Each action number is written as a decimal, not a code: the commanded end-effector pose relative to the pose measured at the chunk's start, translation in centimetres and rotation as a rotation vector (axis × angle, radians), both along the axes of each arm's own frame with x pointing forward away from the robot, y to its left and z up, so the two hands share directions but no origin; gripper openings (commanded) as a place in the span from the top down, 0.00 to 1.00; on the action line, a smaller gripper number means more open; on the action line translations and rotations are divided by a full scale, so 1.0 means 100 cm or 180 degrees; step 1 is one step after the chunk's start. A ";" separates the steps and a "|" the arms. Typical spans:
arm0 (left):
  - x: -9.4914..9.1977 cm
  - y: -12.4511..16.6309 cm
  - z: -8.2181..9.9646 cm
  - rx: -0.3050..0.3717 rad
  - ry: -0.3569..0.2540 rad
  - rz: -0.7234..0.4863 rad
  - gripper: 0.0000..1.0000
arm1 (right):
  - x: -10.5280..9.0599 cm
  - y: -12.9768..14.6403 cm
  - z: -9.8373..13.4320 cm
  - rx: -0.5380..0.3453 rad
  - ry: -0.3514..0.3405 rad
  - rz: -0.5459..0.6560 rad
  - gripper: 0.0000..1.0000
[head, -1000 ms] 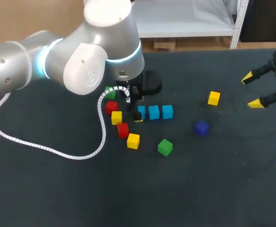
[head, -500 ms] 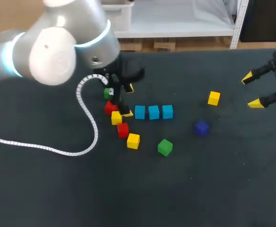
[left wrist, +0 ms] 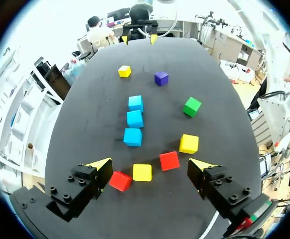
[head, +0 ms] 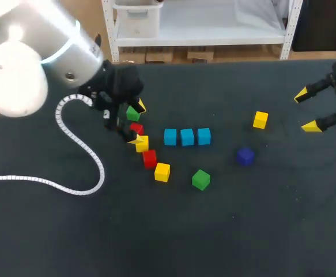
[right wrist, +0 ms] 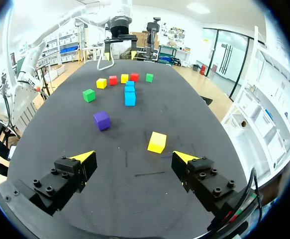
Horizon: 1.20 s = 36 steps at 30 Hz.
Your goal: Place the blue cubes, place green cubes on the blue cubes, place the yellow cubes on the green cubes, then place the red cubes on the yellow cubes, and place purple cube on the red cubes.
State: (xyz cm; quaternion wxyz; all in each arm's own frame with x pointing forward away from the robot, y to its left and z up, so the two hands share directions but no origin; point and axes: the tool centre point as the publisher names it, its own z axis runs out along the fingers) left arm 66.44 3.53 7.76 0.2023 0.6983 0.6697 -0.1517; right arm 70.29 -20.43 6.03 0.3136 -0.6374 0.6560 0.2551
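Observation:
Three light blue cubes [head: 187, 137] [left wrist: 135, 119] lie in a loose row mid-table, also ahead of my left gripper. My left gripper [head: 136, 123] hangs open to their left, above a green cube [head: 132, 113] and a red cube [head: 136, 128]. Below its open fingers [left wrist: 149, 165] lie a red cube [left wrist: 120, 181], a yellow cube [left wrist: 142, 172] and another red cube [left wrist: 169, 161]. A second green cube [head: 200, 179], a purple cube [head: 245, 156] and a lone yellow cube [head: 260, 119] lie apart. My right gripper [head: 307, 110] is open and empty at the far right [right wrist: 133, 157].
A diagonal line of cubes runs from a yellow one [head: 142, 143] through red [head: 150, 158] to yellow [head: 162, 172]. The white cable [head: 70, 138] of my left arm loops over the table's left part. The lone yellow cube [right wrist: 157, 142] lies just ahead of my right gripper.
My left arm has drawn back leftward and upward from the left end of the blue row, leaving that cube in place, its fingers spreading wider. The right arm has not moved.

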 end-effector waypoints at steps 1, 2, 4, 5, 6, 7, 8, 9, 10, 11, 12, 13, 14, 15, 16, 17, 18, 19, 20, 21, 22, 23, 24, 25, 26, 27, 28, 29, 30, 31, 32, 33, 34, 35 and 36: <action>-0.011 0.017 0.008 -0.0232 -0.0010 -0.0047 0.00 | -0.001 0.000 0.000 0.0000 -0.0005 -0.0005 0.00; -0.012 0.020 0.010 -0.0234 -0.0006 -0.0051 0.00 | -0.001 0.000 0.000 0.0000 -0.0005 -0.0005 0.00; -0.015 0.026 0.014 -0.0290 0.0008 -0.0040 0.00 | -0.001 0.000 0.000 0.0000 -0.0005 -0.0005 0.00; -0.016 0.028 0.015 -0.0288 0.0010 -0.0041 0.00 | -0.001 0.000 0.000 0.0000 -0.0005 -0.0005 0.00; -0.016 0.031 0.016 -0.0284 0.0011 -0.0043 0.00 | -0.001 0.000 0.000 0.0000 -0.0005 -0.0005 0.00; -0.017 0.033 0.018 -0.0287 0.0007 -0.0050 0.00 | -0.001 0.000 0.000 0.0000 -0.0005 -0.0005 0.00; -0.018 0.035 0.019 -0.0289 0.0006 -0.0055 0.00 | -0.001 0.000 0.000 0.0000 -0.0005 -0.0005 0.00; -0.018 0.036 0.019 -0.0280 0.0010 -0.0066 0.00 | -0.001 0.000 0.000 0.0000 -0.0005 -0.0005 0.00; -0.019 0.039 0.020 -0.0282 0.0010 -0.0070 0.00 | -0.001 0.000 0.000 0.0000 -0.0005 -0.0005 0.00; -0.019 0.040 0.021 -0.0295 0.0014 -0.0078 0.00 | -0.001 0.000 0.000 0.0000 -0.0005 -0.0005 0.00; -0.019 0.042 0.021 -0.0284 0.0018 -0.0096 0.00 | -0.001 0.000 0.000 0.0000 -0.0005 -0.0005 0.00; -0.018 0.043 0.021 -0.0282 0.0018 -0.0102 0.00 | -0.001 0.000 0.000 0.0000 -0.0005 -0.0005 0.00; -0.018 0.045 0.022 -0.0287 0.0017 -0.0113 0.00 | -0.001 0.000 0.000 0.0000 -0.0005 -0.0005 0.00; -0.018 0.047 0.023 -0.0284 0.0012 -0.0131 0.00 | -0.001 0.000 0.000 0.0000 -0.0005 -0.0005 0.00; -0.017 0.048 0.024 -0.0283 0.0003 -0.0151 0.00 | -0.001 0.000 0.000 0.0000 -0.0005 -0.0005 0.00; -0.016 0.050 0.026 -0.0284 0.0000 -0.0157 0.00 | -0.001 0.000 0.000 0.0000 -0.0005 -0.0005 0.00; -0.016 0.052 0.027 -0.0286 -0.0006 -0.0171 0.00 | -0.001 0.000 0.000 0.0000 -0.0005 -0.0005 0.00; -0.016 0.054 0.029 -0.0286 -0.0016 -0.0187 0.00 | -0.001 0.000 0.000 0.0000 -0.0005 -0.0005 0.00; -0.015 0.056 0.031 -0.0278 -0.0017 -0.0204 0.00 | -0.001 0.000 0.000 0.0000 -0.0005 -0.0005 0.00; -0.015 0.058 0.034 -0.0272 -0.0016 -0.0213 0.00 | -0.001 0.000 0.000 0.0000 -0.0005 -0.0005 0.00; -0.014 0.061 0.037 -0.0271 -0.0017 -0.0227 0.00 | -0.001 0.000 0.000 0.0000 -0.0005 -0.0005 0.00; -0.013 0.063 0.040 -0.0260 0.0000 -0.0258 0.00 | -0.001 0.000 0.000 0.0000 -0.0005 -0.0005 0.00; -0.012 0.065 0.044 -0.0269 -0.0005 -0.0306 0.00 | -0.001 0.000 0.000 0.0000 -0.0005 -0.0005 0.00; -0.011 0.067 0.049 -0.0282 -0.0006 -0.0369 0.00 | -0.001 0.000 0.000 0.0000 -0.0005 -0.0005 0.00; -0.009 0.070 0.056 -0.0266 -0.0009 -0.0421 0.00 | -0.001 0.000 0.000 0.0000 -0.0005 -0.0005 0.00; -0.009 0.070 0.056 -0.0266 -0.0009 -0.0421 0.00 | -0.001 0.000 0.000 0.0000 -0.0005 -0.0005 0.00; -0.009 0.070 0.056 -0.0266 -0.0009 -0.0421 0.00 | -0.001 0.000 0.000 0.0000 -0.0005 -0.0005 0.00; -0.009 0.070 0.056 -0.0266 -0.0009 -0.0421 0.00 | -0.001 0.000 0.000 0.0000 -0.0005 -0.0005 0.00; -0.009 0.070 0.056 -0.0266 -0.0009 -0.0421 0.00 | -0.001 0.000 0.000 0.0000 -0.0005 -0.0005 0.00; -0.009 0.070 0.056 -0.0266 -0.0009 -0.0421 0.00 | -0.001 0.000 0.000 0.0000 -0.0005 -0.0005 0.00; -0.009 0.070 0.056 -0.0266 -0.0009 -0.0421 0.00 | -0.001 0.000 0.000 0.0000 -0.0005 -0.0005 0.00; -0.009 0.070 0.056 -0.0266 -0.0009 -0.0421 0.00 | -0.001 0.000 0.000 0.0000 -0.0005 -0.0005 0.00; -0.009 0.070 0.056 -0.0266 -0.0009 -0.0421 0.00 | -0.001 0.000 0.000 0.0000 -0.0005 -0.0005 0.00; -0.009 0.070 0.056 -0.0266 -0.0009 -0.0421 0.00 | -0.001 0.000 0.000 0.0000 -0.0005 -0.0005 0.00; -0.009 0.070 0.056 -0.0266 -0.0009 -0.0421 0.00 | -0.001 0.000 0.000 0.0000 -0.0005 -0.0005 0.00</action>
